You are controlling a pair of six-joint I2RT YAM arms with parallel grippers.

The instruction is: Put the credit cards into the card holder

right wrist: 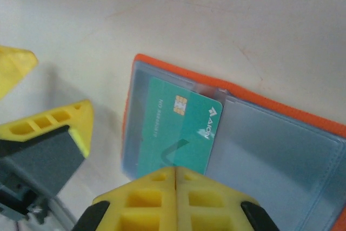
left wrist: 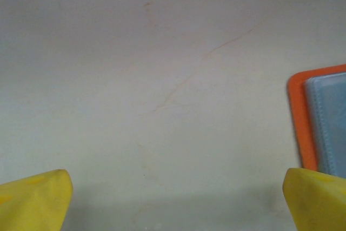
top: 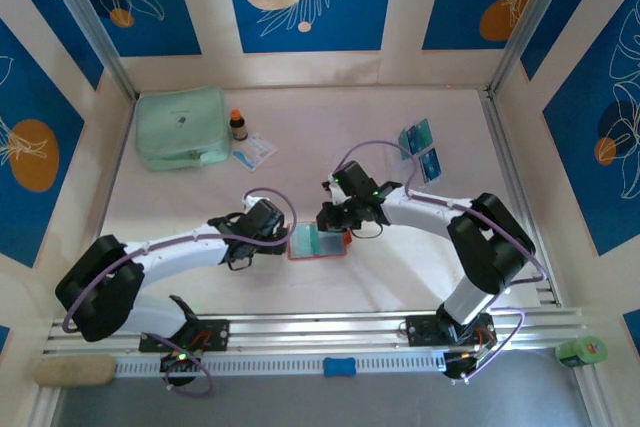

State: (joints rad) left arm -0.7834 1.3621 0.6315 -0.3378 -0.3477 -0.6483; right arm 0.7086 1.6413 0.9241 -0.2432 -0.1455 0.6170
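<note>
- Right pincer, closed, meets the near edge of the green card, apparently touching; the card holder pocket lies straight ahead.
- Left pincer, wide open, hangs beside the holder.

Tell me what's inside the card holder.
A green card sits in the left clear pocket of the card holder; the shut right pincer covers its near edge.

Card holder: open flat on the surface, mid-width, toward the near edge.
First card: in the holder's pocket.
Second card, third card: together near the right edge, far half.
Zip pouch: far left corner.
Bottle: just right of the pouch.
Flat packet: just before the bottle.
Left hand: just left of the holder.
Right hand: at the holder's far edge.
</note>
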